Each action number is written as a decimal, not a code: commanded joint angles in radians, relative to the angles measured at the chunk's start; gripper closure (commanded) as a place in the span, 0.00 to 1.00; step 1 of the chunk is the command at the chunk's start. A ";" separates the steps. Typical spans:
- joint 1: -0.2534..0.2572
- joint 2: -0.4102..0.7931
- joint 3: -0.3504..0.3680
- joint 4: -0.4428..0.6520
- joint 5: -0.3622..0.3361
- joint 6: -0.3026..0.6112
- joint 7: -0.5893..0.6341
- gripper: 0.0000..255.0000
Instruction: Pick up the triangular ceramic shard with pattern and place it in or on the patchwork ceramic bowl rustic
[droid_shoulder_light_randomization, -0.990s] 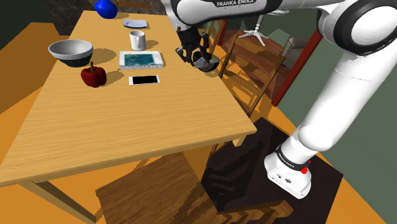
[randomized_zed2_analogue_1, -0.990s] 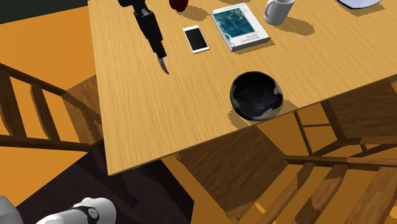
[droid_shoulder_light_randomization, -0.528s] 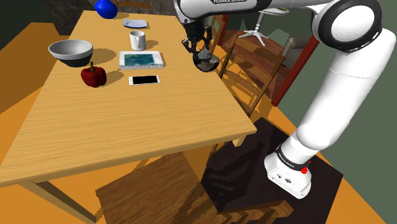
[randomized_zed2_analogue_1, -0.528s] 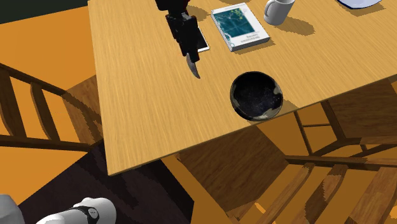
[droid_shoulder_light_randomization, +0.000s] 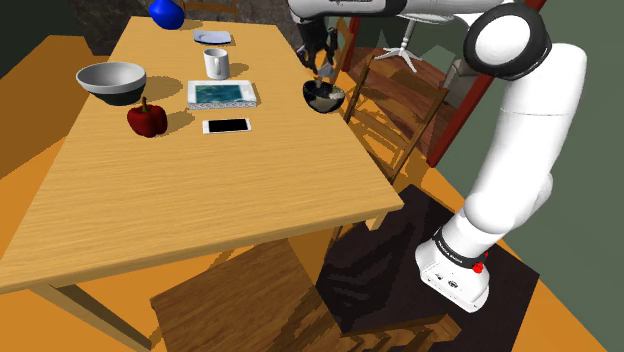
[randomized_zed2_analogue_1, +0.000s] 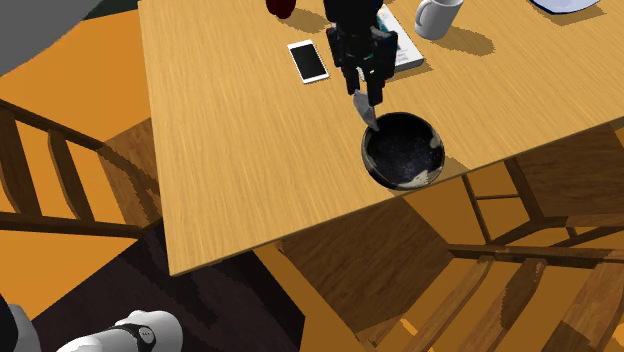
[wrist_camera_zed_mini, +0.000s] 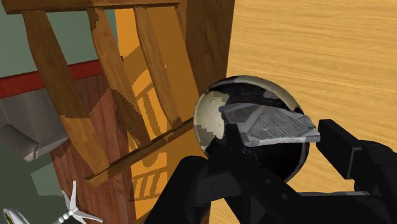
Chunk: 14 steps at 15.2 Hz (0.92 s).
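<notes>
A dark bowl (droid_shoulder_light_randomization: 324, 97) (randomized_zed2_analogue_1: 402, 150) with cream patches sits at the table's edge beside a chair. My black gripper (droid_shoulder_light_randomization: 322, 68) (randomized_zed2_analogue_1: 365, 98) hangs just above the bowl's rim, shut on a grey triangular shard (randomized_zed2_analogue_1: 367, 110) with a ribbed pattern. Seen from the wrist, the shard (wrist_camera_zed_mini: 273, 124) lies flat between the two fingers of the gripper (wrist_camera_zed_mini: 280, 137), straight over the bowl's dark inside (wrist_camera_zed_mini: 254, 91). The shard's tip points down at the rim in the second exterior view.
On the wooden table (droid_shoulder_light_randomization: 200, 200) lie a white-framed phone (droid_shoulder_light_randomization: 227, 126), a blue-patterned book (droid_shoulder_light_randomization: 222, 94), a white mug (droid_shoulder_light_randomization: 216, 63), a red pepper (droid_shoulder_light_randomization: 147, 118) and a grey bowl (droid_shoulder_light_randomization: 111, 82). A wooden chair (droid_shoulder_light_randomization: 390, 110) stands against the table edge by the dark bowl.
The gripper has carried the shard across the table past the phone to a spot over the dark bowl's rim. Everything else on the table stays still.
</notes>
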<state>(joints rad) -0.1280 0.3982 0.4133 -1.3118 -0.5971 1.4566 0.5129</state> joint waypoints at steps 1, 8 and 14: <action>-0.006 0.054 -0.016 0.076 -0.022 -0.007 -0.038 1.00; -0.010 0.235 -0.064 0.337 -0.075 -0.035 -0.156 1.00; -0.035 0.214 -0.058 0.222 -0.069 0.045 -0.113 1.00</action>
<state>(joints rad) -0.1615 0.6110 0.3547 -1.0773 -0.6656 1.4904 0.3927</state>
